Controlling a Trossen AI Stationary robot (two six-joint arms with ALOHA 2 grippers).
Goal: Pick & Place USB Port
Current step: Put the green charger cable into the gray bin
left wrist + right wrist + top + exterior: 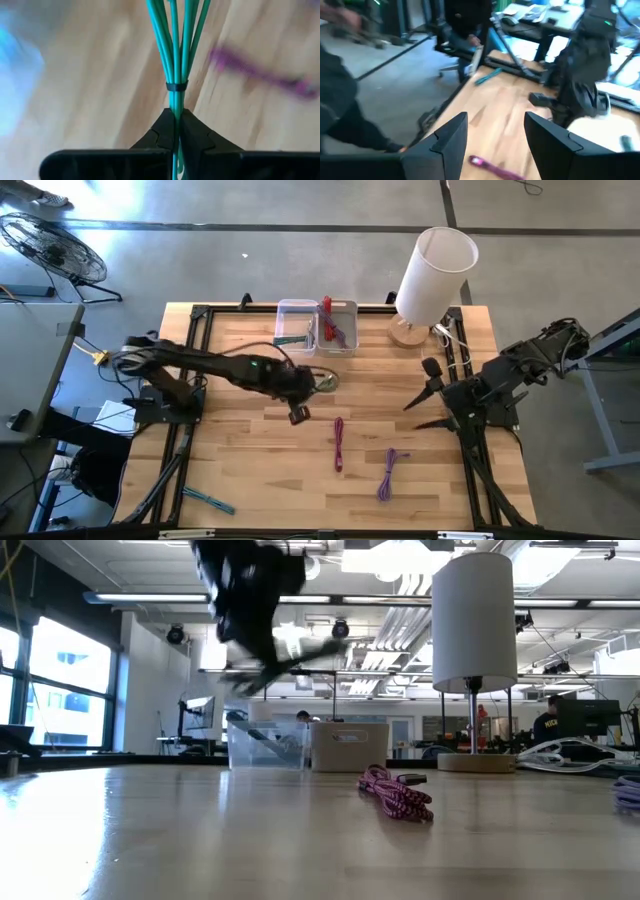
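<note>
Near the middle of the bench (250,470), your left gripper (176,131) has its jaws clamped on a bundled green cable (176,55) — the wrist view shows the strands pinched right below a small dark tie. From above, that gripper sits just in front of the clear bins (318,326) at the far edge, and it looks lifted off the wood. Your right gripper (496,135) waits at the right side, jaws apart, holding nothing. A magenta cable (339,444) and a purple cable (390,472) lie loose toward the front, and a teal cable (208,500) at the front left.

Watch the grip: it catches only the bundle's end, so a quick swing could let strands slip free. The dangling loops may also snag a bin wall — lift well clear before carrying across.
</note>
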